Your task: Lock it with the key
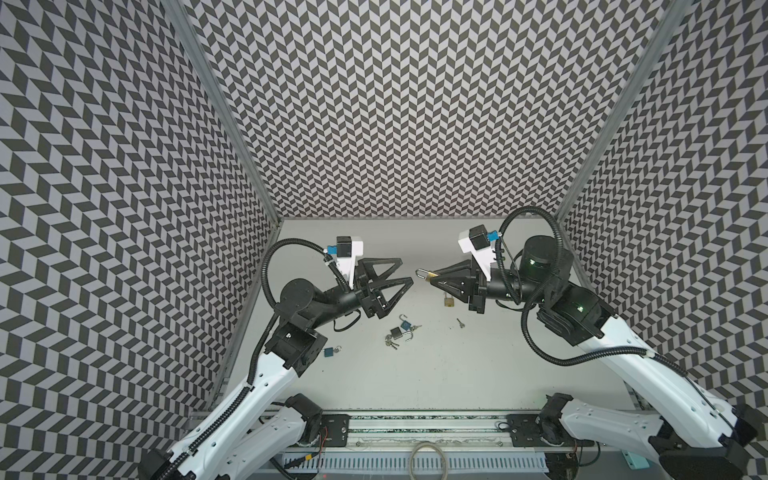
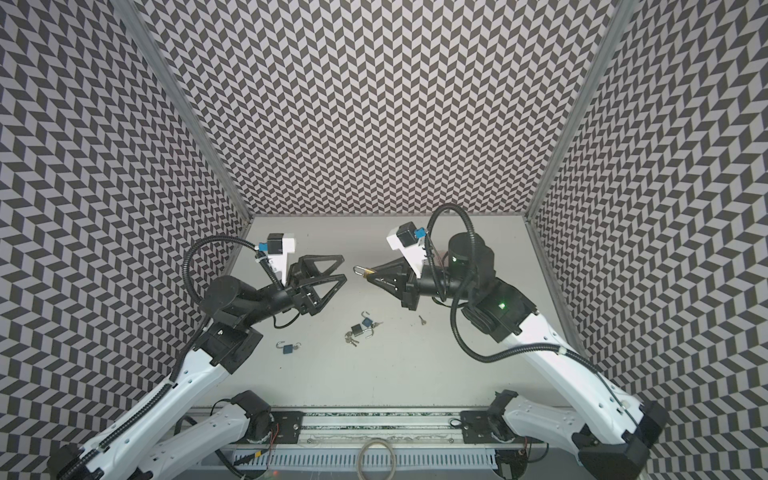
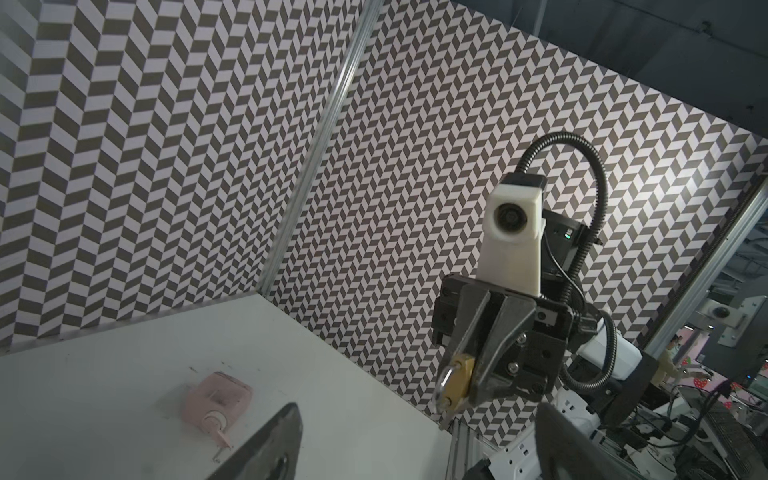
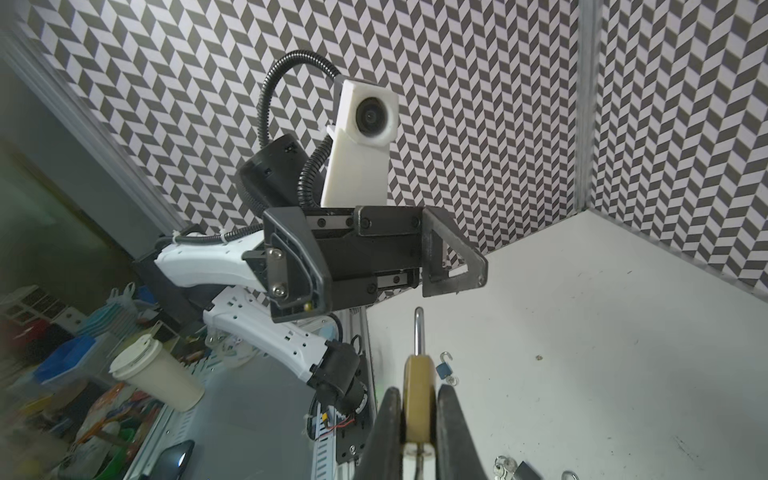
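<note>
Two black claws are facing each other in the middle of both top views, a little apart. The right claw (image 1: 430, 279) is squeezing shut on a gold metal padlock (image 1: 432, 274) and holding it up off the white worktop (image 1: 457, 374). In the right wrist view the lock's thin side (image 4: 419, 395) is sitting tight between the two black fingers (image 4: 388, 419). Its silver loop (image 4: 418, 328) is sticking out past the tips and pointing at the other claw. I cannot tell if the loop is pushed all the way in. Something pale is peeking out at the lock's hidden end, low in that view, and I cannot tell if it is a key.

The left claw (image 1: 406, 271) is standing wide open and holding nothing. It is waiting just beside the loop, not touching it.

A small silver key (image 1: 459, 323) is lying by itself on the worktop, below the right claw in the frame. A second gold padlock (image 1: 448, 300) is lying near it. A dark grey padlock (image 1: 397, 332) with keys is lying lower in the middle.

I think the lock is being held ready, and the key step is not finished. Next, the empty claw is probably moving to the lock's loop. It needs to line up with the loop and close in gently while the right claw is keeping the lock from twisting.
</note>
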You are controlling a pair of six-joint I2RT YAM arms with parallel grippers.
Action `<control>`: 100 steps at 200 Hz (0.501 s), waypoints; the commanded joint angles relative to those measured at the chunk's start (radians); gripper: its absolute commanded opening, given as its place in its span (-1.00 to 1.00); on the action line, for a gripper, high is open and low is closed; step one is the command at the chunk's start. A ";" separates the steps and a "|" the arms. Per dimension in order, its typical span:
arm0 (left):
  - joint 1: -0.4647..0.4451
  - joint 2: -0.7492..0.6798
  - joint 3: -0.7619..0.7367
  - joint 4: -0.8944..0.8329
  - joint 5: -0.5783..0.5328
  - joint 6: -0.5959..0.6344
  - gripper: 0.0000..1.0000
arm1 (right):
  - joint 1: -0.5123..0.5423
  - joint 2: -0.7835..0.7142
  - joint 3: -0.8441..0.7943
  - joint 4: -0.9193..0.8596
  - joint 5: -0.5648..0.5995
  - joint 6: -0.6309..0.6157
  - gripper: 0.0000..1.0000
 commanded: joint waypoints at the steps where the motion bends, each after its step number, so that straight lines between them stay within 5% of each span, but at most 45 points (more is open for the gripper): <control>1: -0.007 -0.002 -0.004 0.079 0.119 0.012 0.75 | -0.014 0.036 0.059 -0.093 -0.151 -0.076 -1.00; 65: -0.025 0.014 -0.006 0.070 0.129 0.034 0.59 | -0.017 0.034 0.068 -0.063 -0.263 -0.058 -1.00; 100: -0.035 0.020 0.000 0.077 0.145 0.037 0.23 | -0.017 0.034 0.058 -0.040 -0.280 -0.036 -1.00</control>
